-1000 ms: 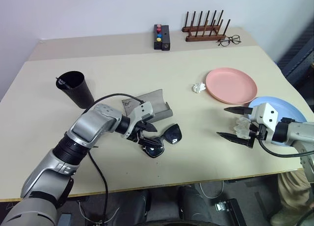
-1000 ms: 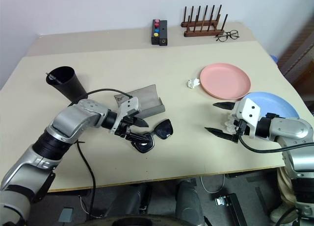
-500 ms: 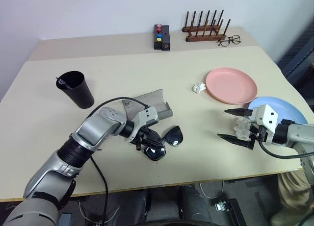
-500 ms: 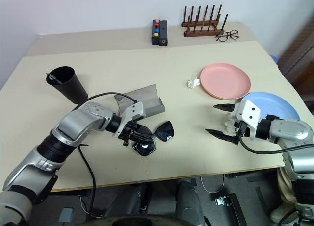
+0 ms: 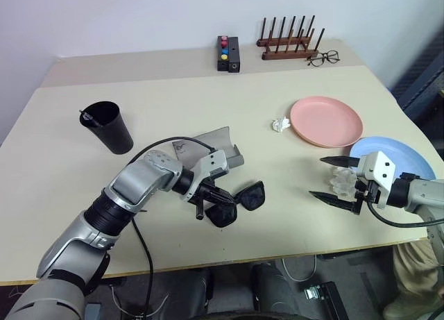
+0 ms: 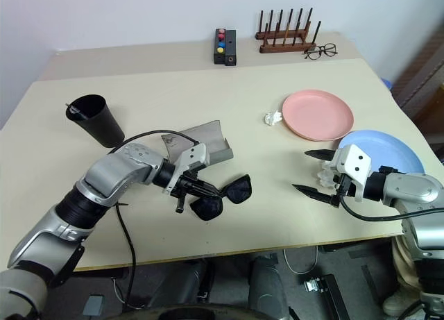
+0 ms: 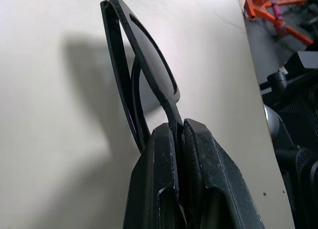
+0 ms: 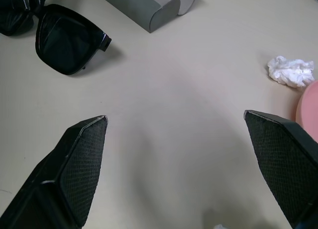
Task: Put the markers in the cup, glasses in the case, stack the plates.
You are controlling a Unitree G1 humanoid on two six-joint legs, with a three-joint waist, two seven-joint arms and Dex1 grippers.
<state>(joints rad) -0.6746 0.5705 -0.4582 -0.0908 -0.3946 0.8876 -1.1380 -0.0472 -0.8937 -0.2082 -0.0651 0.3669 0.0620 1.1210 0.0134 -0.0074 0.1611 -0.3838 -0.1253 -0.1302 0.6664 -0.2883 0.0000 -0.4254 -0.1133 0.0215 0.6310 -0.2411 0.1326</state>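
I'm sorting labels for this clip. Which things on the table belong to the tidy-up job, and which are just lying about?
Job: sunglasses in the left gripper, grey case, black cup, pink plate, blue plate.
Lying about: wire spectacles, wooden rack, button box, crumpled paper.

Robotics lab, staged table [image 5: 208, 91], button box [image 5: 228, 53]
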